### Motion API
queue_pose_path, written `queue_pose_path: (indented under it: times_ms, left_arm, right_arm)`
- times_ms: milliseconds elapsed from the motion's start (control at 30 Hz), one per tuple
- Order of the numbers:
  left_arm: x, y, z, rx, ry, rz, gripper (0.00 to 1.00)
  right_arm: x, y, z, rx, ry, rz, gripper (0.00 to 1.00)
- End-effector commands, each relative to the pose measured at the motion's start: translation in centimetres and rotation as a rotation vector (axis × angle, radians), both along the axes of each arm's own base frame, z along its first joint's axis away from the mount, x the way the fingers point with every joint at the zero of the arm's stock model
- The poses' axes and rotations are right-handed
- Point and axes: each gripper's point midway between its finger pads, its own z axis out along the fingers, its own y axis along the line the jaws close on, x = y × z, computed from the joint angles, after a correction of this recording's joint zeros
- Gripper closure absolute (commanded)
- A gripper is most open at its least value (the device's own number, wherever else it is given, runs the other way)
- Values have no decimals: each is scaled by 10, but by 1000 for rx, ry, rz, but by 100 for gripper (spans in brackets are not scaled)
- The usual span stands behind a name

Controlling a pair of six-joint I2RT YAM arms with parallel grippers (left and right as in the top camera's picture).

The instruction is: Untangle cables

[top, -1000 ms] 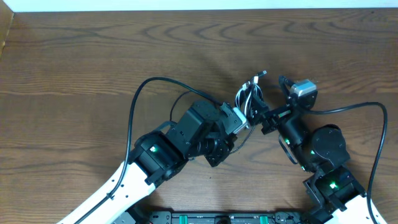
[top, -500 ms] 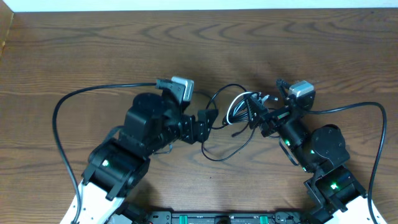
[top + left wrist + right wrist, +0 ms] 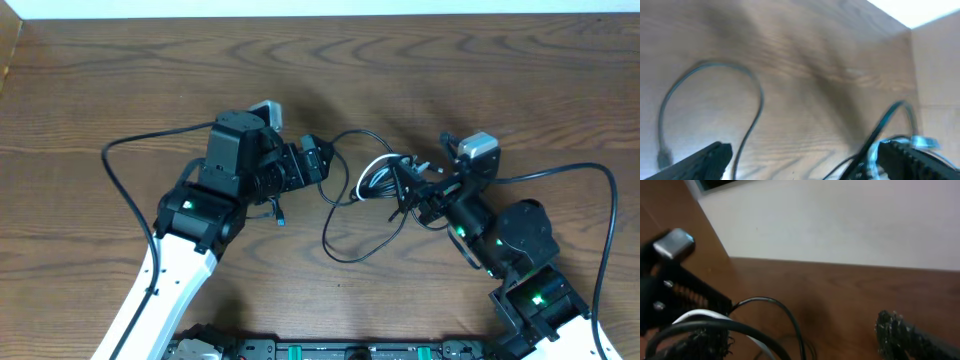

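Observation:
The cables hang in a tangle from my right gripper's left finger, above the table. A white cord (image 3: 366, 176) is looped with black cords. One black cord (image 3: 347, 252) sags toward the front, and another (image 3: 352, 134) arcs over the back. My left gripper (image 3: 314, 162) stands open just left of the tangle. In its wrist view the gripper (image 3: 805, 157) holds nothing, and a thin dark cord (image 3: 758, 102) curves across the wood between its fingers. My right gripper (image 3: 408, 190) is at the tangle's right side with jaws wide. White (image 3: 702, 315) and black (image 3: 786, 311) cords run by its left finger (image 3: 695, 345).
The thick black cables (image 3: 130, 150) fixed to the arms arch over the wooden table (image 3: 120, 80) on the left and right (image 3: 600, 180). The table's far edge meets a pale wall (image 3: 840, 225).
My left gripper opened, let go of the tangle and pulled back to the left, drawing a black cord out into loops. The right gripper stayed by the tangle, shifting slightly left.

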Motion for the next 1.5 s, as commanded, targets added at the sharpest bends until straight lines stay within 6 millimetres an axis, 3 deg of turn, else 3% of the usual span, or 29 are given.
queue_pose_path:
  times_ms: [0,233,433,600,767,1033,1167,1333,1467]
  left_arm:
    - [-11,-23,14,-1,-138,-260,4]
    - [-31,-43,26,-25,-268,-508,4]
    - [-24,-25,7,112,-247,-452,4]
    - [-24,-25,3,155,-284,-502,12]
    - [-19,-27,-11,167,-248,-517,13]
    - [-20,-57,-33,143,-222,-614,14]
    - [-18,-58,-41,157,-201,-614,17]
    - [-10,-43,-52,249,-178,-550,20]
    - [4,-10,-68,380,-82,-352,20]
  right_arm:
    - [-1,-1,7,11,9,1,11]
    - [1,0,-4,6,50,-1,11]
    - [1,0,-4,5,50,-1,12]
    - [1,0,-4,25,62,-3,11]
    - [-1,3,-3,33,66,16,11]
    - [-1,3,-4,31,69,18,11]
    - [-2,2,-9,20,86,14,11]
    - [-5,-1,-33,-6,188,1,11]
    - [-12,-5,-64,-3,341,-24,12]
